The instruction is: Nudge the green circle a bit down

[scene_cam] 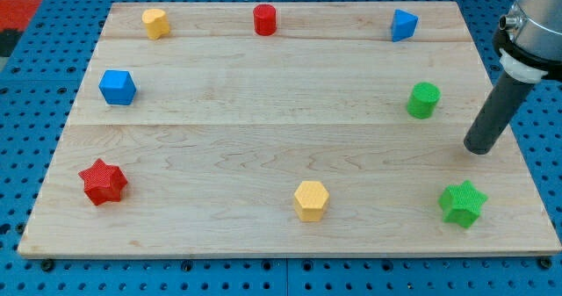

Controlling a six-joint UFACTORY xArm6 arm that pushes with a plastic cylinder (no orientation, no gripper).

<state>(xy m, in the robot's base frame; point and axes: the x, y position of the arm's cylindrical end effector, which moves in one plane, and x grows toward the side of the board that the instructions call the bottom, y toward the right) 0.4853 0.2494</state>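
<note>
The green circle [423, 100] stands on the wooden board [263, 147] near its right edge, a little above mid-height. My tip [479, 150] rests on the board to the right of and below the green circle, with a clear gap between them. The dark rod rises from the tip toward the view's upper right corner. The green star [462, 203] lies below my tip, near the board's bottom right corner.
A blue triangular block [403, 24], a red cylinder [264, 19] and a yellow block [155, 22] line the top edge. A blue cube [117, 87] and a red star [103, 182] sit at the left. A yellow hexagon [311, 199] lies at bottom centre.
</note>
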